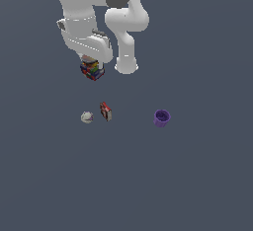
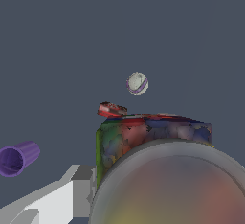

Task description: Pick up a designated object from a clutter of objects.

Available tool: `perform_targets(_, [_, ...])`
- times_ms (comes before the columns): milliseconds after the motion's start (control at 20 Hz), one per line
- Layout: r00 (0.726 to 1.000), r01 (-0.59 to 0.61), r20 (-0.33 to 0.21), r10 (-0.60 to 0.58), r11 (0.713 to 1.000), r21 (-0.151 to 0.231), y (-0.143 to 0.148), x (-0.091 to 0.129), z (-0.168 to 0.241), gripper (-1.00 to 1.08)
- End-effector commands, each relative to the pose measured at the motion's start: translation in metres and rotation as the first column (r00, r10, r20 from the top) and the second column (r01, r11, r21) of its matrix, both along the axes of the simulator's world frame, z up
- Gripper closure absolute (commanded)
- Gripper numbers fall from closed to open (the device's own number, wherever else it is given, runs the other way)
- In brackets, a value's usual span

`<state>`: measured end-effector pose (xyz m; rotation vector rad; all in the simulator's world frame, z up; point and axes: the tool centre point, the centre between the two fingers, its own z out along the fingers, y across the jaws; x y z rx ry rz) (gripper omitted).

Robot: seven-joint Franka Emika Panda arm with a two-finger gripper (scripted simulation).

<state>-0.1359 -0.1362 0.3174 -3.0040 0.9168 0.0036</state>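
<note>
Exterior view showed the Panda arm (image 1: 99,13) bent over the dark grey floor (image 1: 197,185), with its gripper (image 1: 92,68) hanging well above the ground and the multicoloured block (image 1: 92,70) tucked under it. The block appeared clear of the floor, apart from the other items, so the pick looked essentially done; at most a further raise or a steady hold seemed to be left.

The jaws appeared to be closed against the block's sides, though the fingers themselves were mostly hidden by the hand in the exterior view and by the block in the wrist view. From the wrist, the block (image 2: 153,132) filled the space right below the camera, its green, red and blue patches close against a pale finger (image 2: 72,194).

The rest of the clutter lay on the floor below. The purple cup (image 1: 161,118) stood off toward the exterior view's right, well apart from the others. The red-and-white box (image 1: 105,111) sat just beside the greyish-white ball (image 1: 87,117), neither touching the block.
</note>
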Motion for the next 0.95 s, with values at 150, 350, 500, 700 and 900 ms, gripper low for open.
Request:
perform_targets(150, [1.0,0.0,0.002,0.0,1.0,-0.001,-0.014,0.004,0.038,1.08])
perform_targets(350, [1.0,-0.001,0.002,0.001,1.0,-0.001,-0.021,0.006,0.055,1.08])
perform_targets(500, [1.0,-0.001,0.002,0.001,1.0,-0.001,-0.024,0.008,0.064,1.08])
perform_targets(700, [1.0,-0.001,0.002,0.001,1.0,-0.001,-0.026,0.009,0.068,1.08])
perform_targets(900, [1.0,-0.001,0.002,0.001,1.0,-0.001,-0.026,0.009,0.066,1.08])
